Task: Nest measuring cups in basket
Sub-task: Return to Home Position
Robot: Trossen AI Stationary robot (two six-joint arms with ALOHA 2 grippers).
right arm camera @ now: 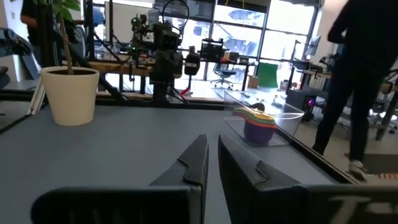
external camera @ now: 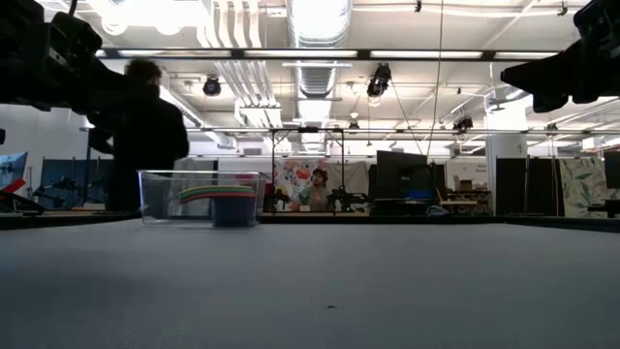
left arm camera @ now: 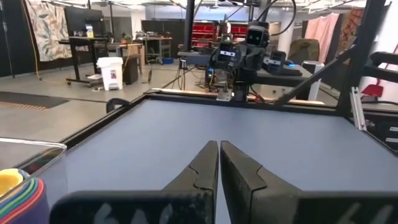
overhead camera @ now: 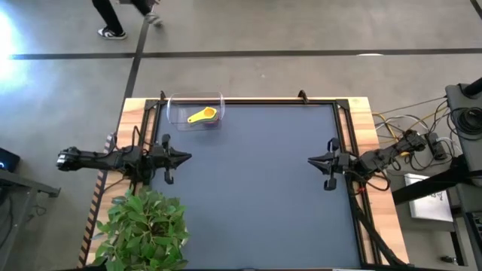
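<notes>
The clear basket (overhead camera: 195,111) stands at the table's far left corner, flat on its base. Inside it the measuring cups (overhead camera: 202,115) sit nested in one stack, the yellow one on top; the stack also shows in the low view (external camera: 225,203) and the right wrist view (right arm camera: 260,126). My left gripper (overhead camera: 188,157) hovers shut above the table's left side, pointing right. My right gripper (overhead camera: 310,160) hovers shut above the right side, pointing left. Neither is near the basket.
A potted plant (overhead camera: 143,226) stands at the near left corner, close to the left arm. A person (external camera: 145,136) stands beyond the table's far edge. The wide blue mat (overhead camera: 256,196) between the grippers is bare.
</notes>
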